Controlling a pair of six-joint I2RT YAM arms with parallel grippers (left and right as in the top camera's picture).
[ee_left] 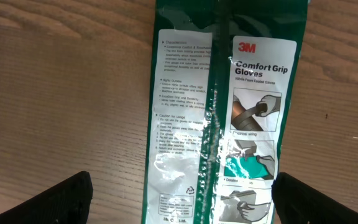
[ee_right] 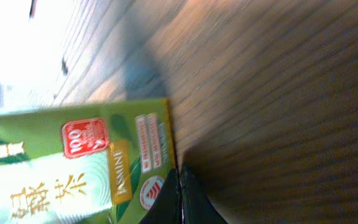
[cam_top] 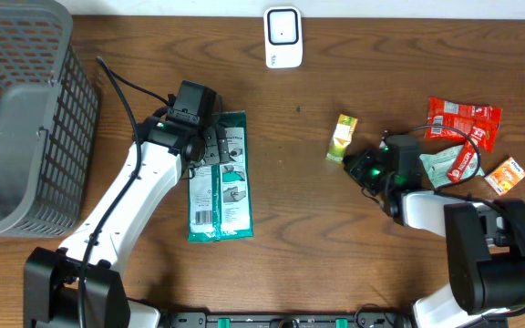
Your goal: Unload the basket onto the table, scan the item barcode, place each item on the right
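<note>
Wooden table point(cam_top: 335, 246), overhead: the green glove pack point(cam_top: 220, 178) lies flat left of centre, with the left gripper point(cam_top: 210, 144) over its far end. The white scanner point(cam_top: 283, 36) stands at the far edge, well apart. The right gripper point(cam_top: 365, 168) sits near a green tea packet point(cam_top: 343, 137).

Left wrist: the fingers point(ee_left: 67, 199) are spread wide and released, the glove pack point(ee_left: 222, 112) lying between them.

Right wrist: the right gripper point(ee_right: 180, 199) is clenched on nothing, with the tea packet point(ee_right: 73, 162) just beside it on the left.
</note>
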